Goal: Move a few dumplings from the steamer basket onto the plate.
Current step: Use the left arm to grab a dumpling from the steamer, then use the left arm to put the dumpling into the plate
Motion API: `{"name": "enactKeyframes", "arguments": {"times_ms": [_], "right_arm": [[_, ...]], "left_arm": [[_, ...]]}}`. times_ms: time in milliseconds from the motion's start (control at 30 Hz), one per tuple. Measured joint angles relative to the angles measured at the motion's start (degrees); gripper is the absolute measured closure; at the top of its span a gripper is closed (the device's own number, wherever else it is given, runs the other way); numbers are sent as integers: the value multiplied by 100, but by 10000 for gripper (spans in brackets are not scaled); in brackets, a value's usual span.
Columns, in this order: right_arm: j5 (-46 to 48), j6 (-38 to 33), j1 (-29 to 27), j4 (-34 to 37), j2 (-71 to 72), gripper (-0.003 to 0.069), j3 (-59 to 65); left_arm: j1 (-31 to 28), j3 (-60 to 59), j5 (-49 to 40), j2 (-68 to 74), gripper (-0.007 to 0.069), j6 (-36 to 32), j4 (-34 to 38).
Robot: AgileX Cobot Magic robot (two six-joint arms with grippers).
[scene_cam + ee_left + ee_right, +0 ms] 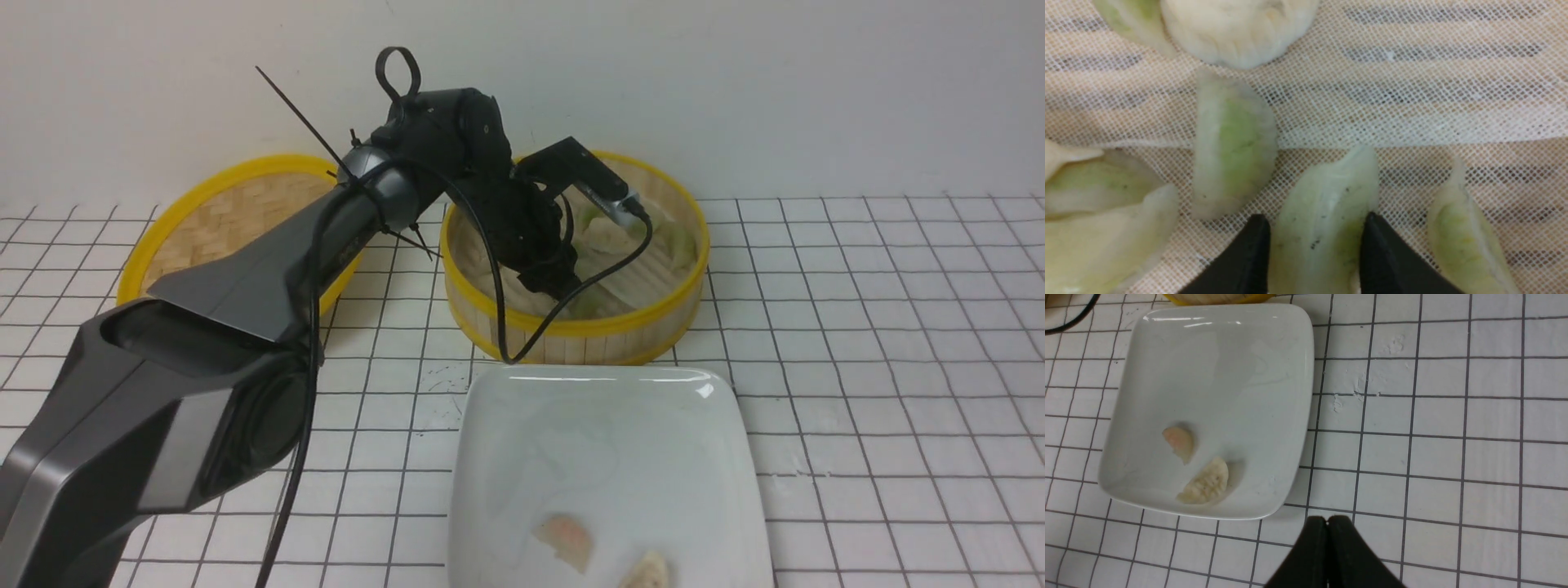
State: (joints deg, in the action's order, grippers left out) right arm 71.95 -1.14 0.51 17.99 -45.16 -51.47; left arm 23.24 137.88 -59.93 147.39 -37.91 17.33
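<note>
The steamer basket (571, 331) stands at the back middle, with several pale green dumplings (604, 237) on its liner (1412, 106). My left gripper (555, 282) reaches down inside it. In the left wrist view its gripper (1315, 218) has one finger on each side of a pale green dumpling (1323, 204) that lies on the liner, touching both sides. The white plate (604, 425) in front holds a pinkish dumpling (565, 541) and a whitish one (649, 570). My right gripper (1327, 517) is shut and empty over the table beside the plate (1216, 367).
A shallow woven yellow-rimmed lid (229, 212) lies at the back left, behind my left arm. A black cable (506, 327) hangs over the basket's front rim. Other dumplings (1233, 147) lie close to the left fingers. White grid tiles (882, 367) extend to the right.
</note>
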Motion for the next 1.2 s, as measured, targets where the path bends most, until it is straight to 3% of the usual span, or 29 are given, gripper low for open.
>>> {"name": "enactKeyframes", "arguments": {"times_ms": [400,633,733,967,1200], "right_arm": [[5,0,0,14,0,672,0],[5,0,0,181,0,672,0],[17,0,0,196,0,672,0],[21,-42,0,202,0,672,0],[21,-113,0,228,0,670,0]], "left_arm": [[35,666,-1074,-1026,375,414,-540],[74,603,-1154,-2052,375,1517,-513],[162,-726,-1154,-2959,375,1986,-512],[557,-3393,-1167,-3890,375,2123,-214],[983,-4133,-974,-3084,375,1929,-223]]}}
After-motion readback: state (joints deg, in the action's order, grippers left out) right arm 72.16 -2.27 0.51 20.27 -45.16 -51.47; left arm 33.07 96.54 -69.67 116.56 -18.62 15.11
